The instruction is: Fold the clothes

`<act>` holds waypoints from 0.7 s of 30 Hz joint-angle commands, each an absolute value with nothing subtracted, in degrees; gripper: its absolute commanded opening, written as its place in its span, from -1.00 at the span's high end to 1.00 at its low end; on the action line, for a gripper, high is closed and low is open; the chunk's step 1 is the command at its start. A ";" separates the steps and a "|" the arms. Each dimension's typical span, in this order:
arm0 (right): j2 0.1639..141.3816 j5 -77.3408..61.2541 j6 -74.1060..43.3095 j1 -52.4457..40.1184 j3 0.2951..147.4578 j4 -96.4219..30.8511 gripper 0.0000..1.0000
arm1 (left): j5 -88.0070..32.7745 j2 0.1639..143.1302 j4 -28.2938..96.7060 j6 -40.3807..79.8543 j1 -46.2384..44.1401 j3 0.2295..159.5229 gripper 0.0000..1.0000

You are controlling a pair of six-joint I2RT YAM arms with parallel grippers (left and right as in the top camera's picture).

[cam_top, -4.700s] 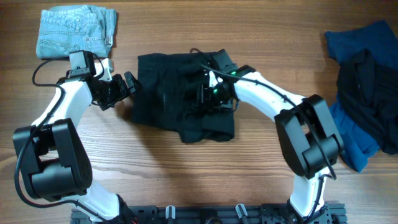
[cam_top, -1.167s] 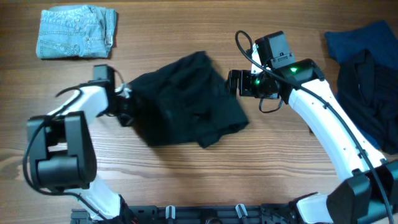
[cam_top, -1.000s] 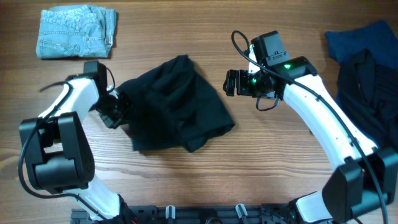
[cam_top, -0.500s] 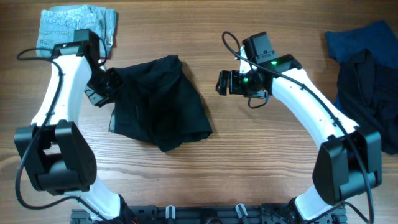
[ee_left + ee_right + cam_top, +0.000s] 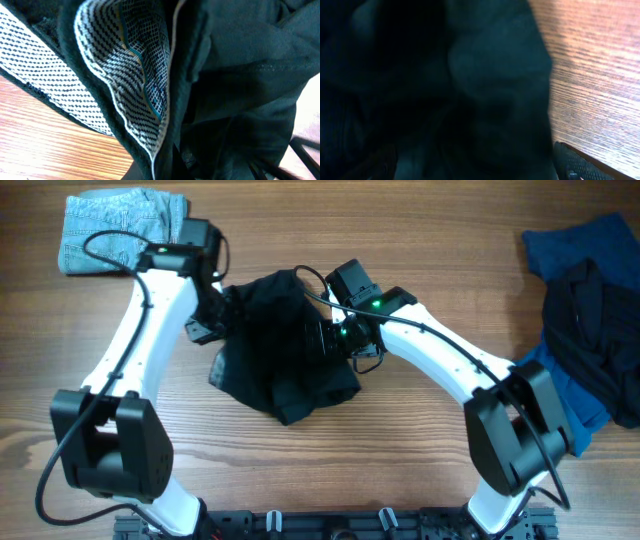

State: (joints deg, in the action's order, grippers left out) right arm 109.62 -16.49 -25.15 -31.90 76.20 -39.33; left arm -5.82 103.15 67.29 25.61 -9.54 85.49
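Overhead, the black shorts [image 5: 270,355] lie crumpled at the centre of the wooden table [image 5: 420,460]. The left gripper [image 5: 212,315] is pinched closed on their upper left edge. The right gripper [image 5: 325,338] sits over their right part with its jaws spread wide. Pale-blue denim shorts [image 5: 115,225] lie folded in the upper left corner. At the right edge a black garment [image 5: 600,320] rests on a dark blue garment [image 5: 575,245].

In the left wrist view, black fabric fills most of the frame, with a black-and-white checked lining [image 5: 130,65] turned outward at upper left and bare wood at lower left.

In the right wrist view, dark folds cover the left and centre and wood shows at right. One fingertip [image 5: 570,162] shows at lower right.
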 commanded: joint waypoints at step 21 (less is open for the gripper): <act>117.16 -27.55 -24.56 -30.39 75.64 -39.48 -0.96 | -13.89 101.03 61.12 32.69 -14.35 95.55 0.92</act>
